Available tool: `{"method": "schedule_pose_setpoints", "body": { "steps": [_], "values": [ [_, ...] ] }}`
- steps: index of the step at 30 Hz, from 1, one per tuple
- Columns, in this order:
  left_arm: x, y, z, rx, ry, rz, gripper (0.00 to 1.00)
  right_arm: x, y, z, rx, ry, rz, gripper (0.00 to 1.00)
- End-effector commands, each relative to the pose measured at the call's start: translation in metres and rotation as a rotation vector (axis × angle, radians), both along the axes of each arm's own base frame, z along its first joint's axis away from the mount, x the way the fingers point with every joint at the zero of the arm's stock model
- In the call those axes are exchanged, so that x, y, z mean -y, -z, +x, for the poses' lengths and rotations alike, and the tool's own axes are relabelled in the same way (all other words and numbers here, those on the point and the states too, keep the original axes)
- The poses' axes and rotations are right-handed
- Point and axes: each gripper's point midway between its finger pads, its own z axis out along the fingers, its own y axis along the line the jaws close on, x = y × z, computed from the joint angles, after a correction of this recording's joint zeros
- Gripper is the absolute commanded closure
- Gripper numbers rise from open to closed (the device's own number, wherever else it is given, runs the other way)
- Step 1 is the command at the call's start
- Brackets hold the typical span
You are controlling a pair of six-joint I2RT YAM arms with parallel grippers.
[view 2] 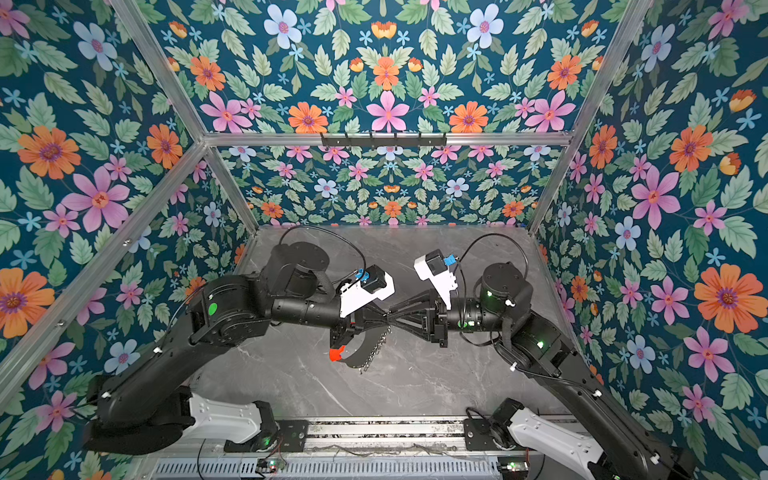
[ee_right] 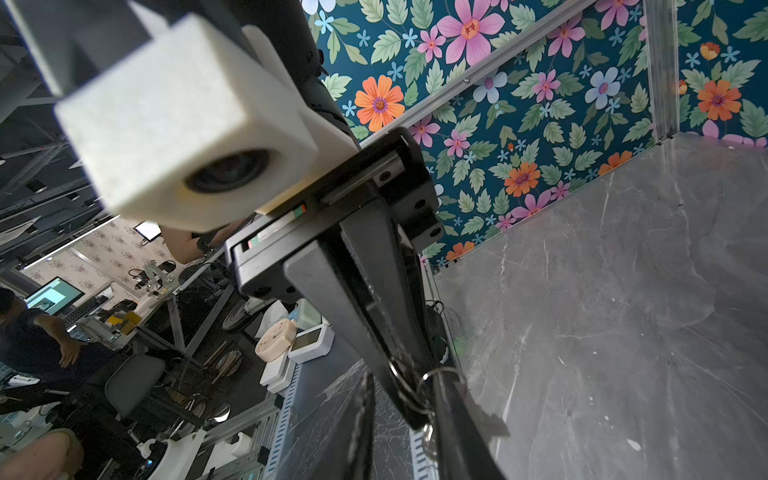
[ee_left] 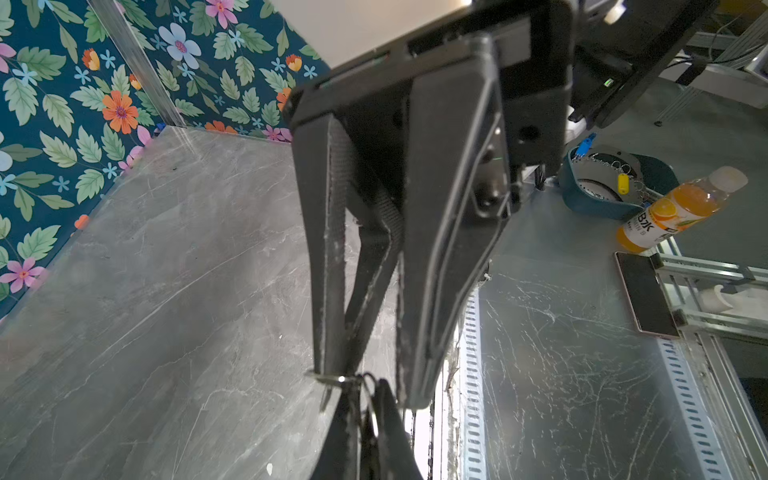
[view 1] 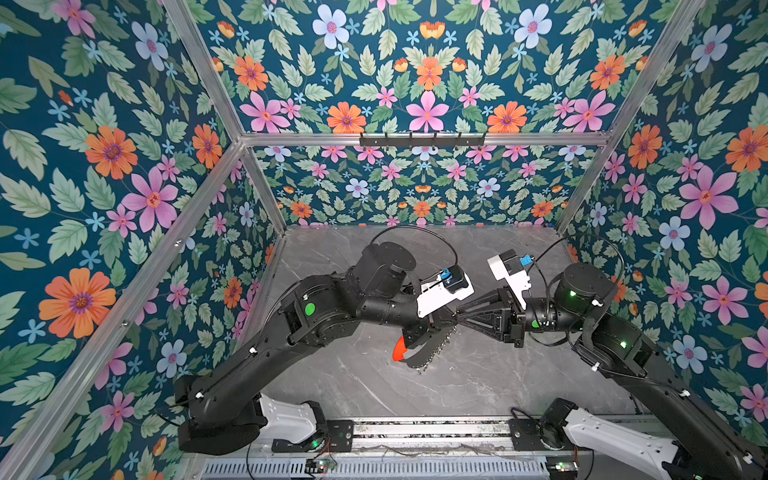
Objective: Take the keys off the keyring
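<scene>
Left gripper (view 2: 384,319) clamped tight, apparently on the keyring (view 1: 419,360), which dangles at its six o'clock above the table (view 1: 498,374); right gripper (view 2: 392,318) meets it from three o'clock, jaws slightly parted, holding nothing.

Open tabletop (view 1: 519,382) beneath hanging keyring (view 1: 419,360)

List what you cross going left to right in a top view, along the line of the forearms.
Left arm's green-dot joint → keyring, hanging below the line → right gripper → right arm's green-lit joint.
</scene>
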Motion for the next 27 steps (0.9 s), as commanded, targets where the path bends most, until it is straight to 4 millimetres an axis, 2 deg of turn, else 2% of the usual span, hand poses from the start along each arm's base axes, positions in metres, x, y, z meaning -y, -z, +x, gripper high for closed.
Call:
{"method": "schedule_pose_setpoints", "body": {
  "steps": [1, 4, 13, 16, 24, 27],
  "values": [
    [0.0056, -0.0153, 0.0033, 0.019, -0.006, -0.065, 1.00, -0.0017, -0.0032, -0.0052, 0.020, -0.028, 0.006, 0.81],
    [0.0065, -0.0157, 0.0038, 0.019, -0.005, -0.068, 1.00, -0.0028, -0.0027, -0.0037, 0.021, -0.024, 0.001, 0.88],
    [0.0075, -0.0185, 0.0046, 0.015, -0.002, -0.078, 1.00, -0.0057, -0.0027, -0.0043, 0.031, -0.025, -0.007, 0.87],
    [0.0074, -0.0189, 0.0052, 0.016, -0.001, -0.079, 1.00, -0.0067, -0.0023, -0.0043, 0.032, -0.025, -0.011, 0.83],
    [0.0082, -0.0227, 0.0057, 0.020, 0.002, -0.086, 1.00, -0.0065, -0.0019, -0.0029, 0.039, -0.012, -0.018, 0.99],
    [0.0085, -0.0211, 0.0055, 0.016, 0.003, -0.082, 1.00, -0.0065, -0.0029, -0.0040, 0.042, -0.015, -0.016, 1.00]
  ]
}}
